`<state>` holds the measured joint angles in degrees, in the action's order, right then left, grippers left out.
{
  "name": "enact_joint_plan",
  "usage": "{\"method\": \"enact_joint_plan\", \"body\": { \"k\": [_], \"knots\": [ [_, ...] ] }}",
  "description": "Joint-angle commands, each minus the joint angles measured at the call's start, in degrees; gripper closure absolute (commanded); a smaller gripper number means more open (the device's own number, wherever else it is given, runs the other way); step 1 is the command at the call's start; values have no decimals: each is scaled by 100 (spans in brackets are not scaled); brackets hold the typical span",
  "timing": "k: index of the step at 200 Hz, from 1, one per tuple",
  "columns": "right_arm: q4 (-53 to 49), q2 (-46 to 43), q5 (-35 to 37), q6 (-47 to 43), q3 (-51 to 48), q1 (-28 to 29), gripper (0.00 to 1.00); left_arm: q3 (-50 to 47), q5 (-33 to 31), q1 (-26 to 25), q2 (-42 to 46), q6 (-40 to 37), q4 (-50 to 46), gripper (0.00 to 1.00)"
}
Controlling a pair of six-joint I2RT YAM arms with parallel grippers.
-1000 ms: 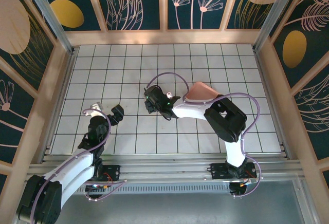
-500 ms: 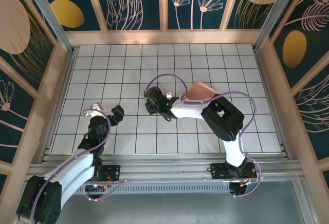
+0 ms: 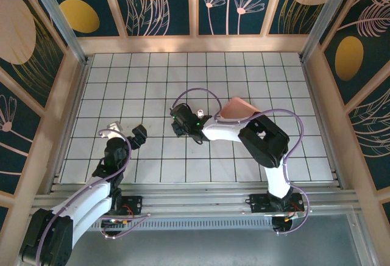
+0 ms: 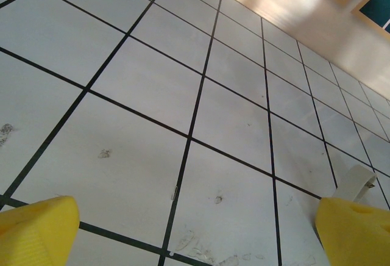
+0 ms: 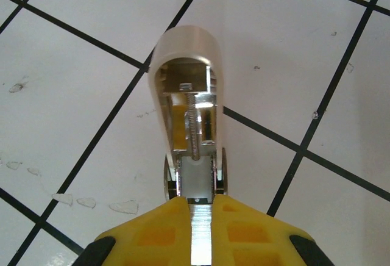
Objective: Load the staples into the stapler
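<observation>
One step is in hand, I judge: feeding the staples (image 5: 201, 244), a thin silvery ribbed metal strip, into the stapler (image 5: 186, 52). The stapler is a small whitish-grey oblong with a rounded glossy lid, lying open on the white tiled table (image 5: 317, 40).

The right gripper (image 5: 201, 226) sits at the stapler's rear end, clenched on the strip. Its yellow rubbery fingers (image 5: 152, 232) pinch the strip edge-on. The tip points straight at the mouth of the grey metal rail (image 5: 196, 177), just short of it or touching (can't tell which). Inside the stapler a thin coiled steel spring (image 5: 194, 122) runs along the channel, and the shiny walls reflect yellow.

The left gripper (image 4: 195, 241) hangs released with its jaws wide, well apart from the stapler on its left, over bare tile. A pink rounded tray (image 3: 234, 108) lies near the stapler on its right, partly behind the right arm.

The next move likely calls for a straight, level push along the rail line. The strip looks thin and brittle, so any tilt could jam or snap it. The stapler is unheld and the tile looks smooth, so it may slide under the push.
</observation>
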<state>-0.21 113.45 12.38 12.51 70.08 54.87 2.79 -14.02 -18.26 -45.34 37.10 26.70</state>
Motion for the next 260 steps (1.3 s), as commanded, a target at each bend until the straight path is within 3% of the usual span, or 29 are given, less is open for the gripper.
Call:
{"method": "enact_joint_plan", "body": {
  "k": [1, 79, 127, 260],
  "knots": [
    [12, 21, 70, -55, 117, 77, 90, 142, -30, 27, 61, -106, -43, 1],
    [-159, -12, 213, 55, 223, 80, 90, 143, -28, 33, 69, -98, -33, 1],
    [-374, -305, 331, 619, 297, 104, 90, 130, -28, 33, 54, -81, 16, 1],
    [-841, 274, 384, 867, 675, 139, 90, 117, -28, 25, 43, -89, 20, 1]
  ]
}}
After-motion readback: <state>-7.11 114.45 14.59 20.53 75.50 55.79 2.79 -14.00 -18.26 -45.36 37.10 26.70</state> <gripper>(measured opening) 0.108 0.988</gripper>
